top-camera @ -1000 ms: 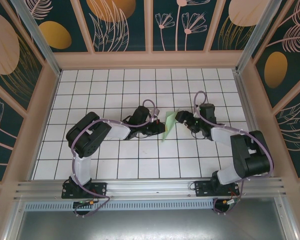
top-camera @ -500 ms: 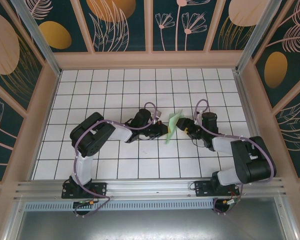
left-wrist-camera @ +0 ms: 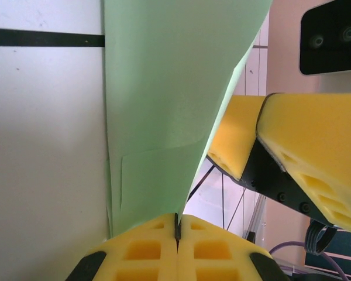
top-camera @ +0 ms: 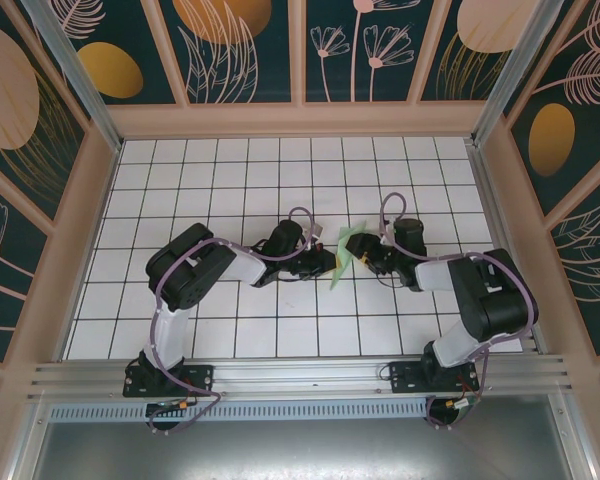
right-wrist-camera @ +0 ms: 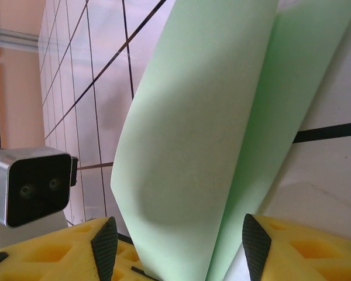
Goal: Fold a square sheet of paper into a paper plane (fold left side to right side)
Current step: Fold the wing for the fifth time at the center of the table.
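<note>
Left wrist: paper point(left-wrist-camera: 164, 88) edge inside left gripper point(left-wrist-camera: 176, 227).

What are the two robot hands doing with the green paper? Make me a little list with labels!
paper: pale green, bent over into two loose layers, not pressed flat
left gripper: shut, pinching the paper's edge
right gripper: open, one finger on each side of the paper
place: middle of the white grid table, with the grippers facing each other
fold: begun, no flat crease yet
</note>
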Controlling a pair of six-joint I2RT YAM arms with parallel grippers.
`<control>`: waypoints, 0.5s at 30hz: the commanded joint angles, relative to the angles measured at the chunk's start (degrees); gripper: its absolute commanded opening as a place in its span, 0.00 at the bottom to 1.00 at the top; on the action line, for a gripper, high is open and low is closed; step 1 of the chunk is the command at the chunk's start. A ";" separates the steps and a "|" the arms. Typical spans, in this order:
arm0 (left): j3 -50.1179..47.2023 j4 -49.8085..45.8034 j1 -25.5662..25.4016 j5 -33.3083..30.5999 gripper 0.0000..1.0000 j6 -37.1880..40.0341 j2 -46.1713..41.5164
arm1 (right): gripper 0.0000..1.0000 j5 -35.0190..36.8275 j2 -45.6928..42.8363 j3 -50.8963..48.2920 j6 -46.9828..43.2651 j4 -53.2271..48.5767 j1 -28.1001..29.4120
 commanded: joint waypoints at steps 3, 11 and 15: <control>0.89 1.52 -0.21 1.38 0.01 -0.46 0.86 | 0.57 3.35 3.31 3.04 -0.02 -6.38 1.25; 1.33 -0.92 -0.24 0.56 0.18 1.80 -1.11 | 0.53 4.50 6.96 5.01 -0.84 -11.42 1.36; 1.84 -4.40 -0.07 -0.91 0.28 4.35 -3.33 | 0.53 4.29 7.63 5.18 -1.08 -11.60 1.48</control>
